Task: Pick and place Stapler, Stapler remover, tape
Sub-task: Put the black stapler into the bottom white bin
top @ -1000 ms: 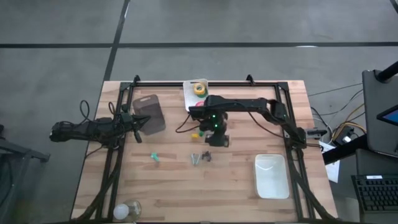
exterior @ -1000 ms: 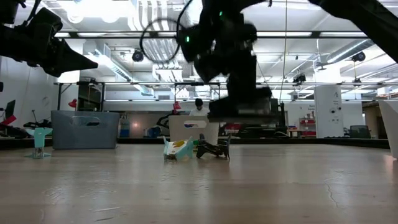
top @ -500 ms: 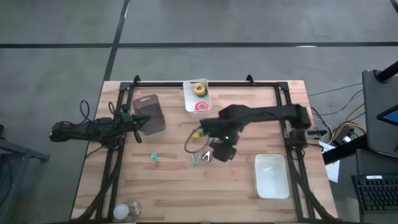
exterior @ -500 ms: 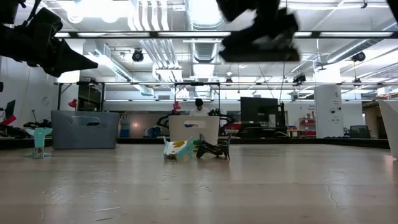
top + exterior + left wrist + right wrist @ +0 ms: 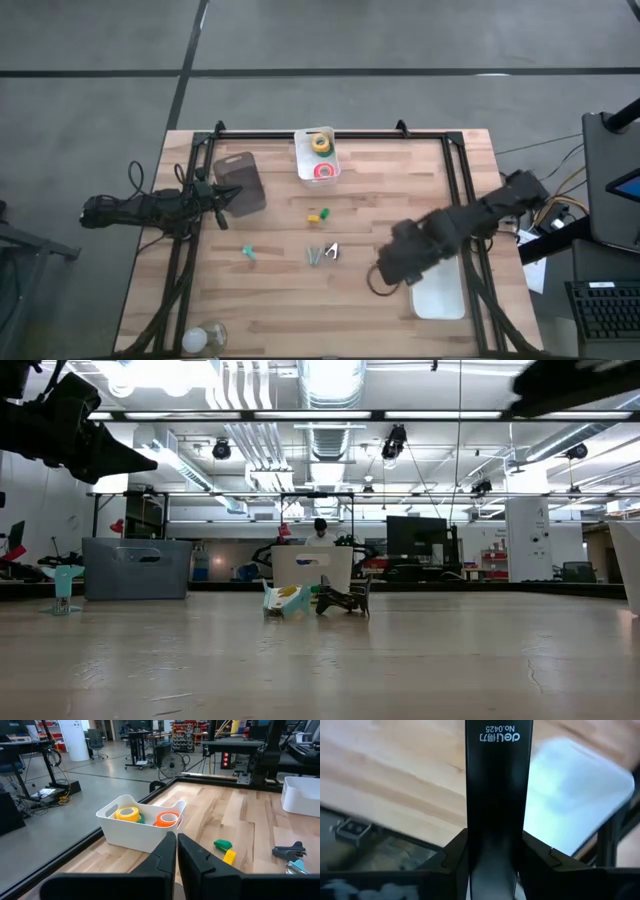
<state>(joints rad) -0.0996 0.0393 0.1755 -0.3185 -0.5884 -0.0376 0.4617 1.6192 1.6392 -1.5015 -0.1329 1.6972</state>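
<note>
Black stapler [image 5: 498,795] — gripped by right tool [image 5: 400,265] — swung over tray [image 5: 440,296].

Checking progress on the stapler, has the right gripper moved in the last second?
Yes. The right gripper, shut on the stapler, moved from beside the tape bin to the white tray.

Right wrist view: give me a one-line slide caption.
Right gripper clamps the black stapler above the wooden table, near the white tray.
</note>
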